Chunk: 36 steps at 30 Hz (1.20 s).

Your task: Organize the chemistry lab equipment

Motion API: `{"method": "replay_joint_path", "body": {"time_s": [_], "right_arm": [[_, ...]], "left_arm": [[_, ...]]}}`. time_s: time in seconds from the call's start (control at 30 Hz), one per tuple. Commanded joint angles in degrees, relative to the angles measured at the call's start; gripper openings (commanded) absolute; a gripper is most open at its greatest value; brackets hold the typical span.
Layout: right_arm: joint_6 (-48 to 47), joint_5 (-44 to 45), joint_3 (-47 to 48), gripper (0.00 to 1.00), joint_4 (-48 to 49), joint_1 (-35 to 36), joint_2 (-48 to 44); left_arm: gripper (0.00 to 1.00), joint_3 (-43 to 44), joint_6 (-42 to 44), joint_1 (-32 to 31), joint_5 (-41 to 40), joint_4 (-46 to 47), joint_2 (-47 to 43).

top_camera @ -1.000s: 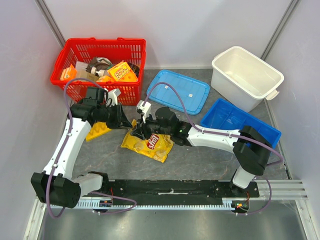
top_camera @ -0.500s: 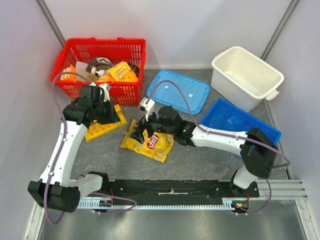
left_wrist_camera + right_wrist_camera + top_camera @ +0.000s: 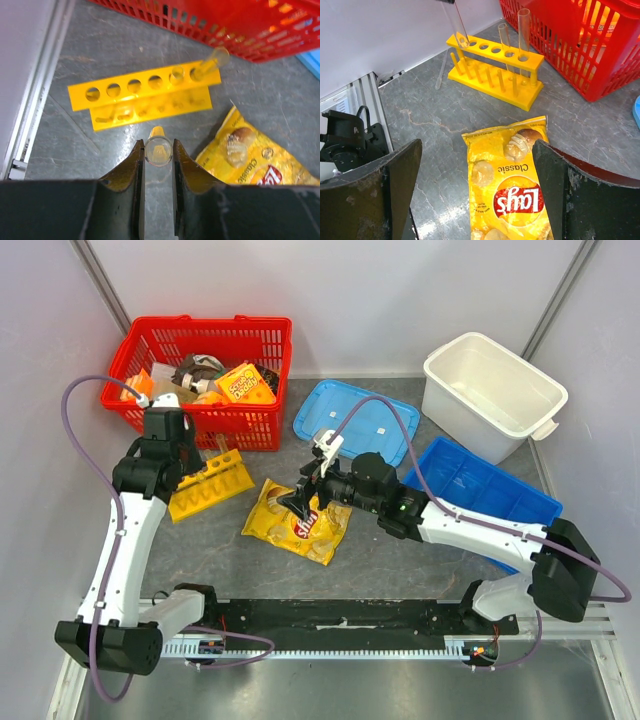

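My left gripper (image 3: 158, 151) is shut on a clear test tube (image 3: 158, 150), seen end-on between its fingers. It hangs over the yellow test tube rack (image 3: 145, 97), which stands on the table in front of the red basket. In the right wrist view that held tube (image 3: 460, 25) reaches down to the end hole of the rack (image 3: 495, 70), and two more tubes (image 3: 523, 32) stand at the other end. My right gripper (image 3: 476, 145) is open wide above a yellow Lay's chip bag (image 3: 512, 185), with nothing between its fingers.
A red basket (image 3: 270, 335) of mixed items stands at the back left. A blue lid (image 3: 355, 425), a blue bin (image 3: 470, 480) and a white tub (image 3: 490, 390) lie to the right. A thin clear tube (image 3: 441, 70) lies on the table beside the rack.
My right gripper has opened wide and drawn back to the right, over the chip bag. My left arm has swung left with its tube, to the rack's far end.
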Motion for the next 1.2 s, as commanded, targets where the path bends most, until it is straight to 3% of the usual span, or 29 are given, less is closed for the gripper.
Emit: {"method": "replay_joint_path", "body": {"time_s": [0.0, 0.43, 1.17], "right_arm": [[-1.77, 1.38, -1.27, 0.98, -0.06, -0.77, -3.06], [-1.77, 1.46, -2.68, 0.98, 0.73, -1.64, -5.43], [-2.65, 2.43, -2.07, 0.98, -0.67, -2.0, -7.37]], "left_arm": [[0.1, 0.87, 0.65, 1.75, -5.24, 7.61, 1.63], [0.1, 0.96, -0.41, 5.01, -3.12, 14.56, 8.4], [0.1, -2.64, -1.2, 7.65, -1.19, 17.29, 13.32]]}}
